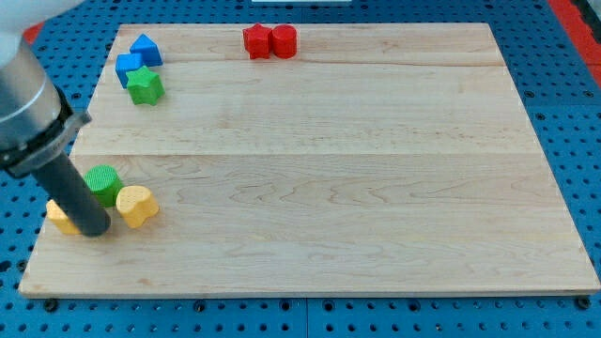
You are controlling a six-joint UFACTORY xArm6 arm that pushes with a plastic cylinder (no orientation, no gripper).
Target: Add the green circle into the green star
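The green circle (103,184) sits near the board's left edge, low in the view. The green star (146,85) lies far above it, at the upper left, touching a blue block. My tip (95,231) rests on the board just below the green circle, between two yellow blocks. The dark rod rises from it to the upper left and covers part of the circle's left side.
A yellow heart (136,206) lies right of my tip and a yellow block (62,218) left of it, partly hidden. Two blue blocks (137,58) sit above the green star. Two red blocks (269,41) sit at the top middle. The wooden board (329,160) ends close at left.
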